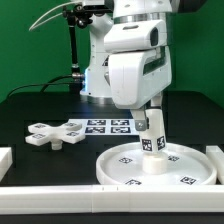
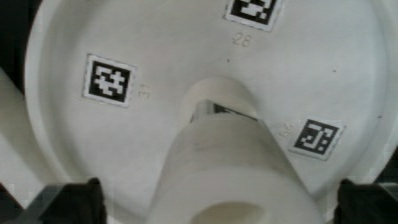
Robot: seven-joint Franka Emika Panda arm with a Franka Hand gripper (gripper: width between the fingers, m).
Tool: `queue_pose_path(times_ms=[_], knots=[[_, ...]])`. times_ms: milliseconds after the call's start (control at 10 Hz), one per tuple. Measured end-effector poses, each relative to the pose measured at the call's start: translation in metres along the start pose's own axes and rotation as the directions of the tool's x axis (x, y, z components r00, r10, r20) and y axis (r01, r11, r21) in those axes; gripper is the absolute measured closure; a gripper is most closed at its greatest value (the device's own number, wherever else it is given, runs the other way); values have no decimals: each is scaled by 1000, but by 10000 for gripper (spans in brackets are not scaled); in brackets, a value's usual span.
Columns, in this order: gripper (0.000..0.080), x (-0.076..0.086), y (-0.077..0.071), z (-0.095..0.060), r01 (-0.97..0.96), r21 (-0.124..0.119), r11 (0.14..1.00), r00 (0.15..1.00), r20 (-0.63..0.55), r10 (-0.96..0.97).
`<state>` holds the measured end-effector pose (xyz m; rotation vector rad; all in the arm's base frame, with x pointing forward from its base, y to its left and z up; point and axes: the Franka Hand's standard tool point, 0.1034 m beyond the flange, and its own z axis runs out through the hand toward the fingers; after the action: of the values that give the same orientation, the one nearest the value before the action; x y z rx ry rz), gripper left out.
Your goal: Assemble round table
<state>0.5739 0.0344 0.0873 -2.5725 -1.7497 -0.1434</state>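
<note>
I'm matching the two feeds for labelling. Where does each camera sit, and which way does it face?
Exterior view: off the arm, facing it across the black table; shows the arm and gripper over the large white rimmed round disc.
Wrist view: on the wrist, looking down between dark fingertips.
Shared: that disc and the white cylinder leg.

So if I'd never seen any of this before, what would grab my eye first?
Probably the big white robot arm reaching down from the middle, its open gripper around a short white leg standing upright on a large round disc at the front. Next, the black-and-white square tags dotted over the white parts. Then the cross-shaped base lying on the black table towards the exterior view's left.
</note>
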Motion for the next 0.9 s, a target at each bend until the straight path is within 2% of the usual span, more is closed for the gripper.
queue_pose_path(times_ms=[600, 700, 800, 900], knots=[[151, 4, -2, 0, 314, -2, 949, 948, 47, -314], [151, 5, -3, 0, 311, -2, 950, 949, 48, -311], [173, 4, -2, 0, 303, -2, 953, 952, 49, -302], [315, 3, -2, 0, 301, -2, 954, 953, 49, -300]])
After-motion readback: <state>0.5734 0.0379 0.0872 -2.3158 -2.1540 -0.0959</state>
